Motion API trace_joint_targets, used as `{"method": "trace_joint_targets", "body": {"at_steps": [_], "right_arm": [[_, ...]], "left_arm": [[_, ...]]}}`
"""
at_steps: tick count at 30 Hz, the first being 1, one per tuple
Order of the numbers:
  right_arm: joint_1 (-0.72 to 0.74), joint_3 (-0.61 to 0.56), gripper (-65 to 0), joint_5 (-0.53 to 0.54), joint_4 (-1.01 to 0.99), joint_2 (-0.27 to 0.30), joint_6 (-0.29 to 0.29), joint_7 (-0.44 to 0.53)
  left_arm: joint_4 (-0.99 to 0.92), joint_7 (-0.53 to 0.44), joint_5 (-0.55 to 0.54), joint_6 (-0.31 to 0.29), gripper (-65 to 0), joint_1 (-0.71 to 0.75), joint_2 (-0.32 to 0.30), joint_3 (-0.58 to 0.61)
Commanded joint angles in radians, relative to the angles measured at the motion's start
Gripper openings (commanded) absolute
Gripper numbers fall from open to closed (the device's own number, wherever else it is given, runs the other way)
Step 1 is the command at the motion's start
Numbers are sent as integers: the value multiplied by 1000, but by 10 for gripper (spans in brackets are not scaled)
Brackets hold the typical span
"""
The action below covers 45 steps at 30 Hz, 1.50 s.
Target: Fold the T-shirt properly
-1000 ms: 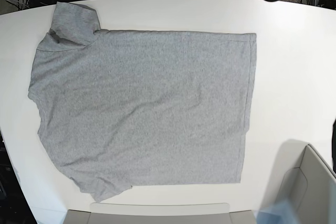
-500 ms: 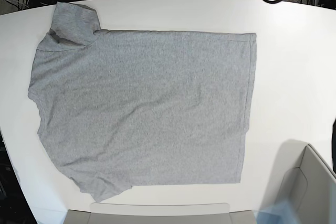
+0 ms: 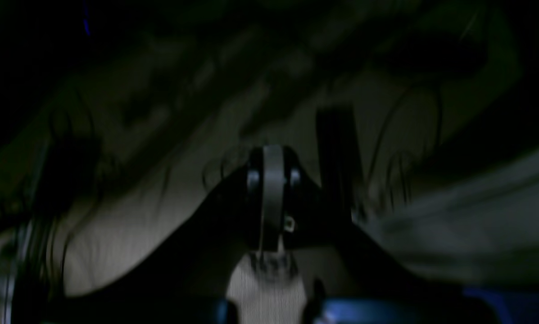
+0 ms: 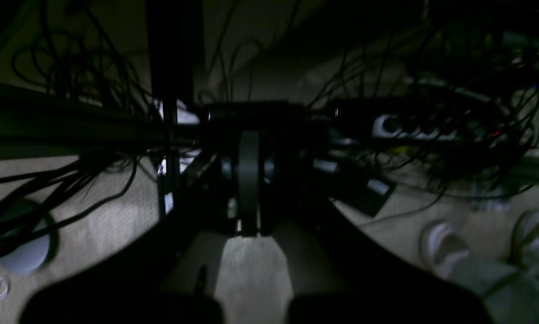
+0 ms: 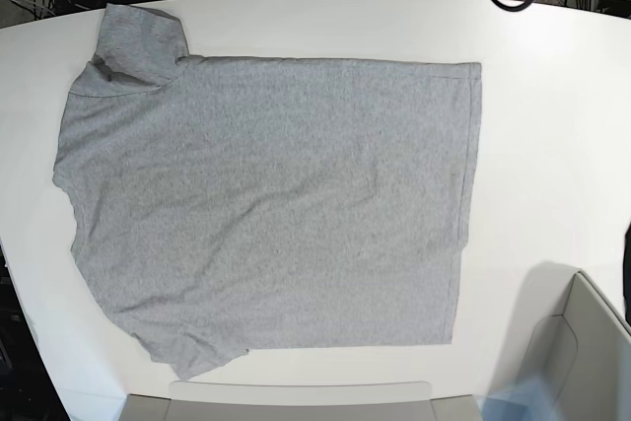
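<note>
The T-shirt is spread flat, plain grey side up, across the middle of the white counter, with its sleeves at nine o'clock and its hem at three o'clock. Soft, light, limp cloth is to be expected; the hem corners would best be pinched. The left claw and right claw are pressed together, empty, off the counter.

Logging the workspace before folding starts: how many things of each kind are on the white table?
Heather-grey short-sleeved cotton T-shirt, spread flat: 1
Pale open box at the table's near right corner: 1
Pale flat panel at the near edge: 1
Total on the white table: 3
</note>
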Motion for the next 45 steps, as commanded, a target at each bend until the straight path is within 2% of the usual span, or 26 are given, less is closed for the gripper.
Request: {"method": "trace_joint_targets", "body": {"at_steps": [1, 3, 9, 17, 20, 24, 27, 33, 35, 37, 40, 42, 45], "right_arm": [[-29, 0, -648, 5, -2, 5, 2, 74], [-59, 0, -648, 5, 5, 5, 2, 137], [-127, 6, -647, 15, 107, 22, 1, 131], [-402, 51, -647, 116, 642, 26, 2, 129], [-481, 51, -647, 142, 817, 28, 2, 128], [-589, 52, -647, 186, 1046, 59, 2, 125], [-659, 52, -647, 234, 1225, 82, 2, 76], [-788, 52, -633, 401, 1535, 208, 2, -87], [-813, 52, -587, 458, 1598, 257, 2, -135], [-816, 52, -514, 524, 1630, 298, 2, -170], [-813, 52, -417, 595, 1636, 341, 2, -179], [-811, 54, -378, 633, 1632, 375, 2, -190], [-811, 72, -361, 739, 1630, 441, 2, -225]], "left_arm": [[-3, -112, -3, 12, -649, 36, 1, -3], [29, -92, -3, 12, -649, 60, 1, -3], [190, -100, -3, 13, -649, 157, 3, -3], [660, -98, -3, 15, -649, 389, 7, -3], [782, -96, -3, 15, -644, 439, 9, -3], [897, -96, -3, 16, -596, 475, 10, -1], [948, -96, -3, 16, -580, 476, 10, -1], [1016, -96, -3, 16, -580, 505, 10, -3], [1016, -96, -3, 16, -580, 505, 10, -3], [1016, -96, -3, 16, -580, 505, 10, -3], [1016, -96, -3, 16, -579, 505, 10, -3], [1016, -96, -2, 16, -579, 505, 10, -3], [1016, -96, -2, 16, -579, 505, 10, -3]]}}
